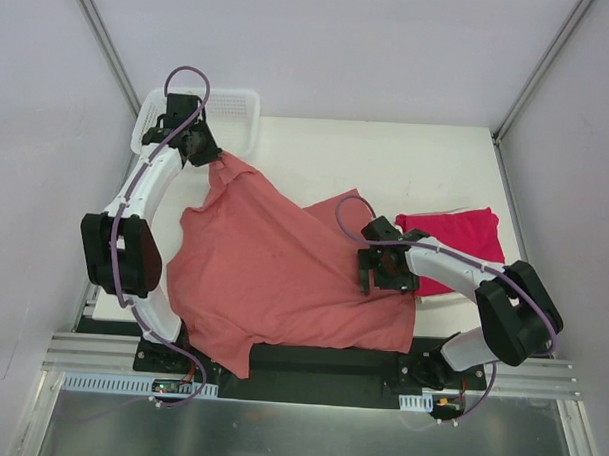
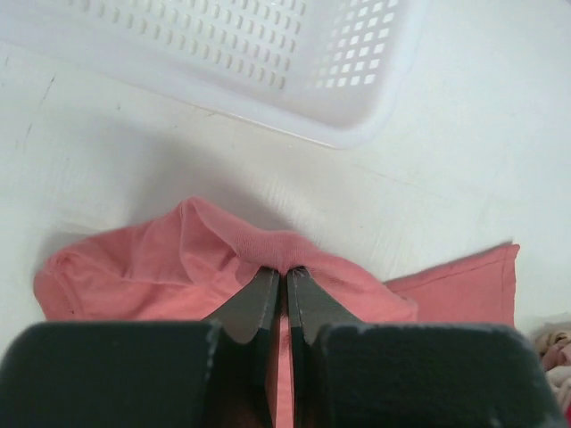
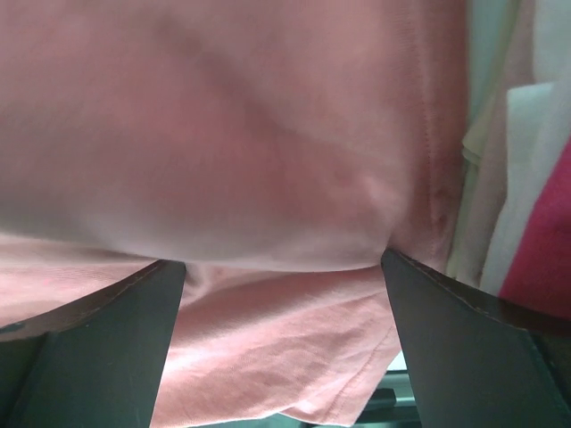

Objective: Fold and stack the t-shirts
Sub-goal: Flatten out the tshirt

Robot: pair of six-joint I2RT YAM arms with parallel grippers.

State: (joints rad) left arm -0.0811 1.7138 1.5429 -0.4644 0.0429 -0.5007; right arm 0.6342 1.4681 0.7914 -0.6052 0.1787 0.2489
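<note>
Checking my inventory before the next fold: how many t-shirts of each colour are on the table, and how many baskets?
salmon-pink t-shirt: 1
crimson-magenta t-shirt: 1
white mesh basket: 1
white and beige t-shirts under the crimson one: at least 2
Total: at least 5

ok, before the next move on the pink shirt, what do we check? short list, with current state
1. Left jaws shut on the pink shirt: ok, an edge is pinched between them.
2. Right jaws gripping the pink shirt: not ok, they stand open over the cloth.
3. Pink shirt lying flat: not ok, it is rumpled and skewed.
4. Red shirt clear of the pink one: cannot tell, the right arm covers where they would meet.
5. Basket clear of the held cloth: ok, they are apart in the left wrist view.
</note>
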